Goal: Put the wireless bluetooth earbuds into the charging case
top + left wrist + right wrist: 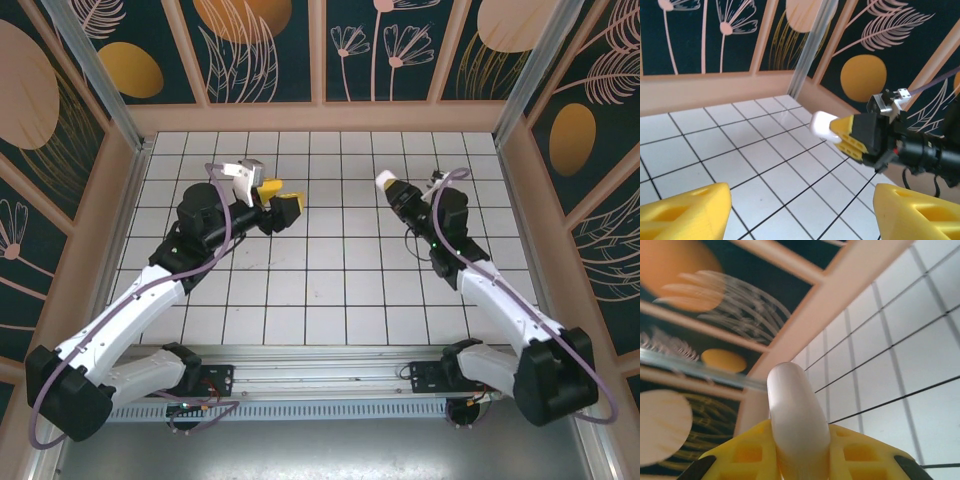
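The charging case (384,179) is clamped in the right gripper (392,187), its long axis jutting past the jaws. The left gripper (279,199) is held spread and empty, well apart from the case on its free-end side, facing it.
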